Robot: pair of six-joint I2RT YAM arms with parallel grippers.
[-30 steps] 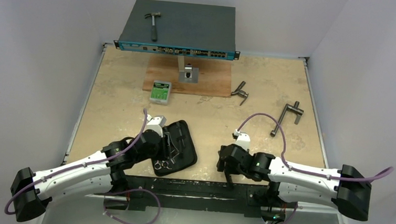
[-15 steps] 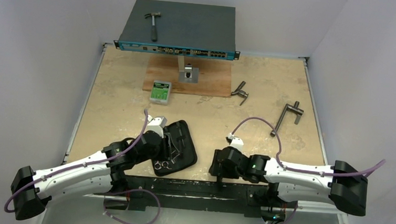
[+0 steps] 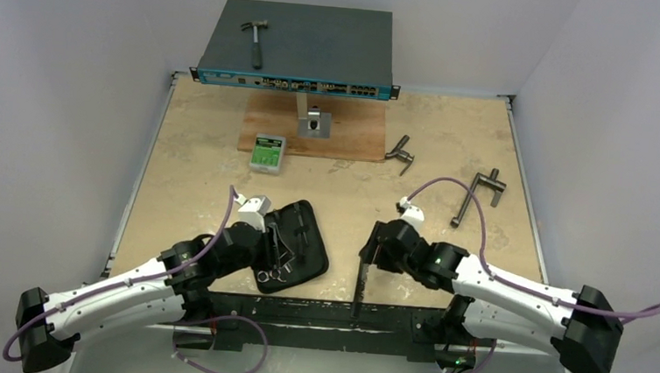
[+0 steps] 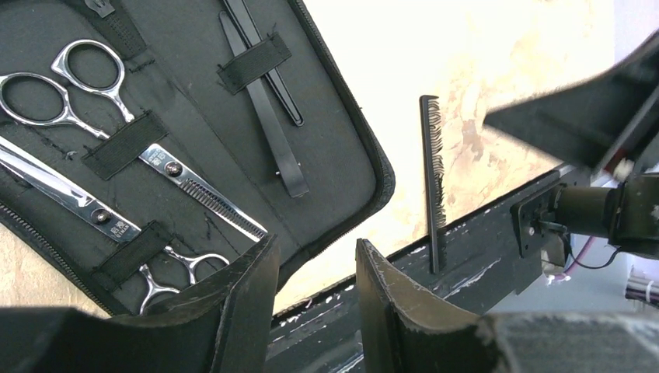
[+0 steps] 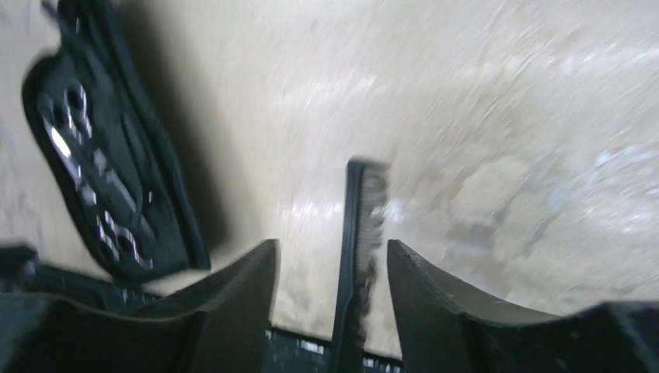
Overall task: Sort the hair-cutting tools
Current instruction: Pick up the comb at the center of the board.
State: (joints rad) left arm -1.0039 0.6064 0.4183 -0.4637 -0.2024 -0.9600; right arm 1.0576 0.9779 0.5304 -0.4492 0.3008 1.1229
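An open black case (image 3: 304, 237) lies near the front of the table. In the left wrist view the case (image 4: 342, 155) holds silver scissors (image 4: 194, 194) under straps and slim black hair clips (image 4: 268, 124). A long black comb (image 3: 359, 285) lies to the right of the case, its near end over the table's front edge; it also shows in the left wrist view (image 4: 433, 179). My left gripper (image 4: 315, 287) is open and empty over the case's left side. My right gripper (image 3: 373, 247) is open, its fingers on either side of the comb (image 5: 357, 249) without touching it.
A hammer (image 3: 255, 41) lies on a network switch (image 3: 318, 54) at the back. A green box (image 3: 268, 151), a metal bracket (image 3: 313, 124) on a wooden board, and two grey T-handle tools (image 3: 402, 154) (image 3: 478, 195) lie further back. A black rail (image 3: 318, 313) runs along the front edge.
My right gripper has drawn back from the front edge toward the table's middle, and the comb now shows lying uncovered. My left gripper has shifted slightly.
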